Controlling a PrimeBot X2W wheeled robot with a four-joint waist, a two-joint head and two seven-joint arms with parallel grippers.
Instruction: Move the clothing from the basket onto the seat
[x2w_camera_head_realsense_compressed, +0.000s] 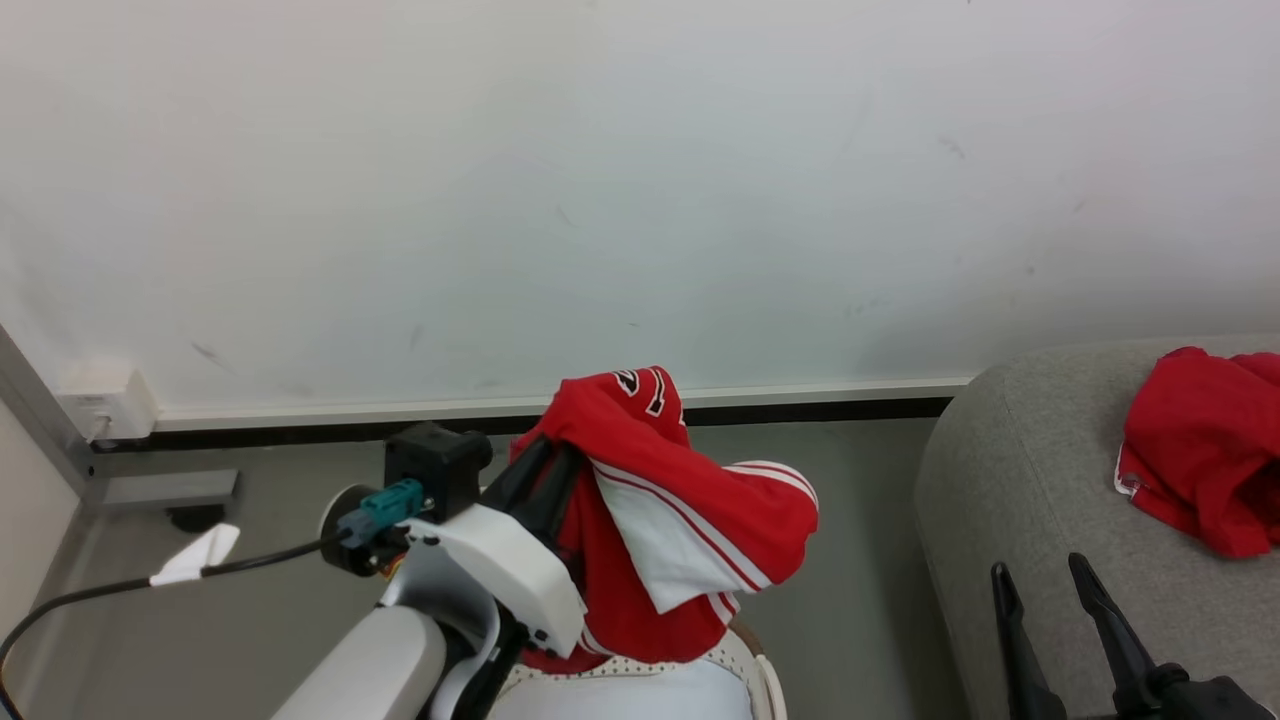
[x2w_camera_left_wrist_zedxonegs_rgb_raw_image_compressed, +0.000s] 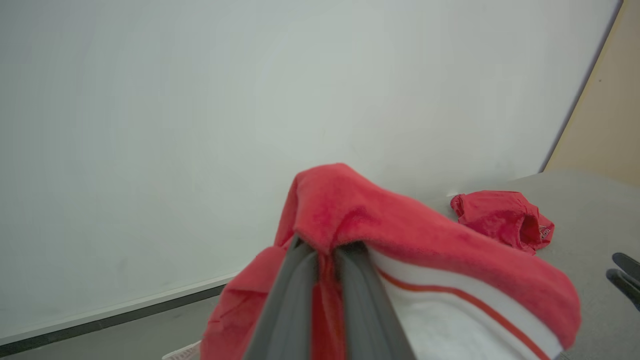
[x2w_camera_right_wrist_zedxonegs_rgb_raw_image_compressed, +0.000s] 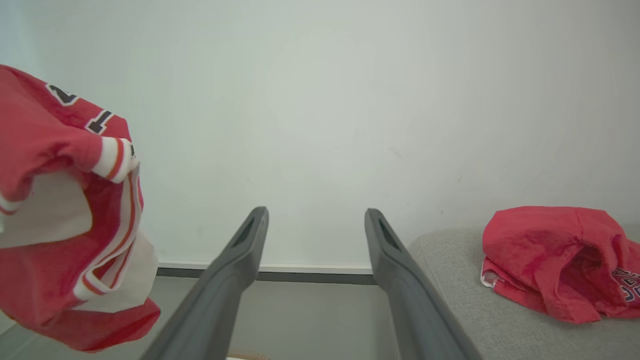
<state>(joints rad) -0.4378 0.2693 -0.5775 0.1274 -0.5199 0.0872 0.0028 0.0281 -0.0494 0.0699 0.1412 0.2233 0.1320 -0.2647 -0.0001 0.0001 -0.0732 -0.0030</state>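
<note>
left gripper (x2w_camera_left_wrist_zedxonegs_rgb_raw_image_compressed: 325, 252) pinches jersey (x2w_camera_head_realsense_compressed: 680, 480), hanging above basket (x2w_camera_head_realsense_compressed: 650, 668) at lower centre. right gripper (x2w_camera_head_realsense_compressed: 1040, 570) wide, empty. next: right gripper takes jersey over basket, left releases.

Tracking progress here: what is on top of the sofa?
One crumpled red jersey lies on the grey sofa; anything beneath its folds is covered.

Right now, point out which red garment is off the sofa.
The striped jersey hanging from the left gripper; the other garment lies crumpled on the sofa.
</note>
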